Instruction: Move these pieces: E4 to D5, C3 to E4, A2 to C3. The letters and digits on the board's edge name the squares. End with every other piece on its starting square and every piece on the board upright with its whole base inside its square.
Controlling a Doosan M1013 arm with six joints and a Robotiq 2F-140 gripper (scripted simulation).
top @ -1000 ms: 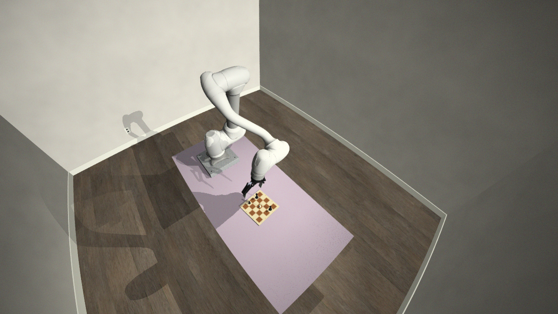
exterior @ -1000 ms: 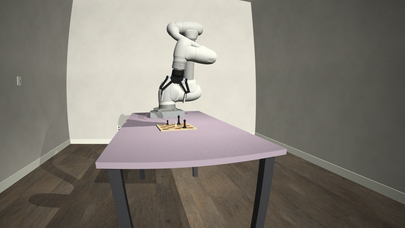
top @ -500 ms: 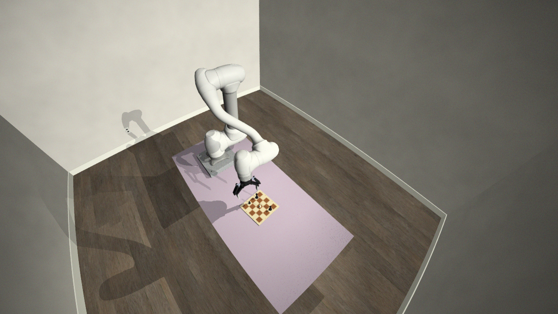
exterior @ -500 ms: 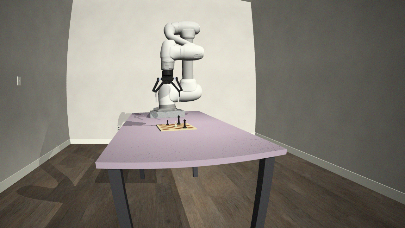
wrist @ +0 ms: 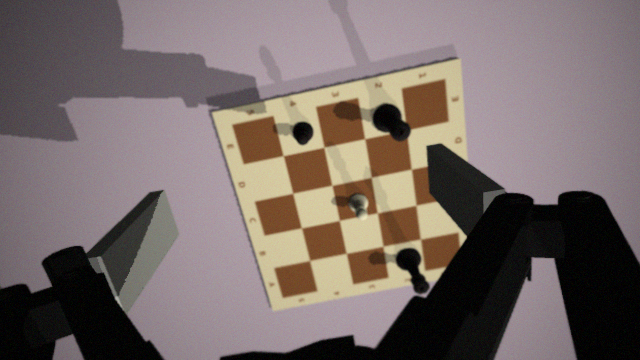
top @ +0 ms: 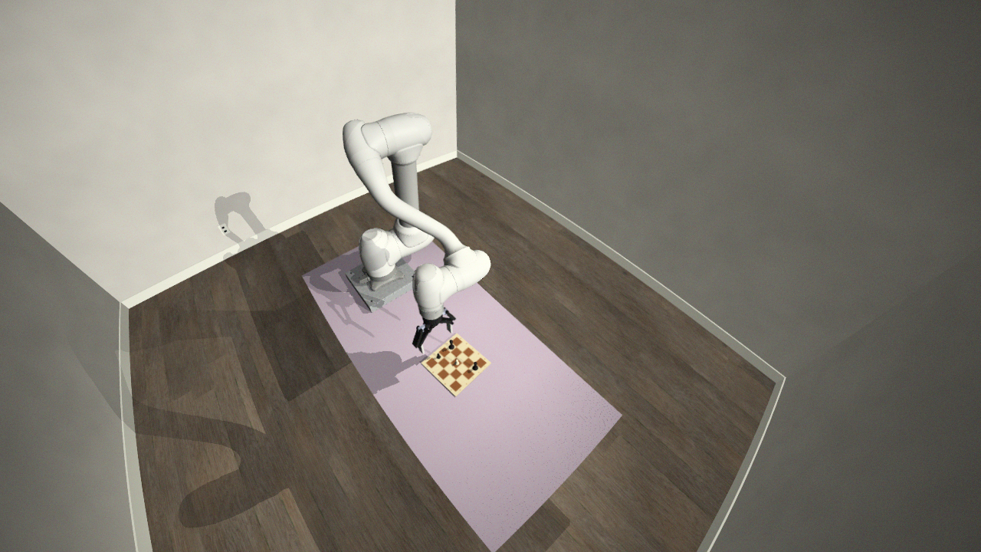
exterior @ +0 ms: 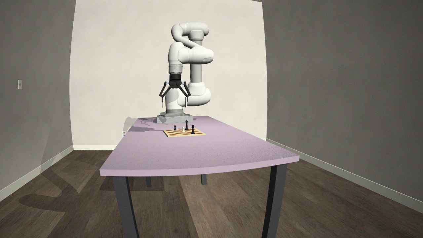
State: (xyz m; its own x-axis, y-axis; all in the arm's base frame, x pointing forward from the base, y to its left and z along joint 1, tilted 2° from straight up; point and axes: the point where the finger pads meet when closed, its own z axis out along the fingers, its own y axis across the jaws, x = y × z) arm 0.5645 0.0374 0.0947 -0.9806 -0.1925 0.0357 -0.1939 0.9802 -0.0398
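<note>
Gripper (top: 437, 341) (exterior: 174, 101) (wrist: 299, 191) spread wide, nothing held, above the board (top: 445, 386) (exterior: 186, 135) (wrist: 247, 205). Black pawn (top: 438, 356) (exterior: 174, 127) (wrist: 302, 132) on E4. For this first pick, likely best to centre over it, narrow the fingers beforehand to spare the tall black piece (top: 451, 344) (exterior: 186, 125) (wrist: 389, 118) on E2, descend straight, grip low, lift plumb, then lower squarely onto D5. Pawn upright, head up, long axis vertical; its round form shows no sideways facing

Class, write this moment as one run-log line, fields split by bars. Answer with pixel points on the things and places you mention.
gripper (top: 438, 340) (exterior: 174, 106) (wrist: 299, 191): open, above board (top: 455, 386) (exterior: 186, 136) (wrist: 242, 210) | black pawn (top: 438, 356) (exterior: 174, 127) (wrist: 302, 132): E4 | white pawn (top: 457, 361) (exterior: 183, 129) (wrist: 358, 204): C3 | black piece (top: 474, 366) (exterior: 192, 129) (wrist: 409, 260): A2 | moves: none done
</note>
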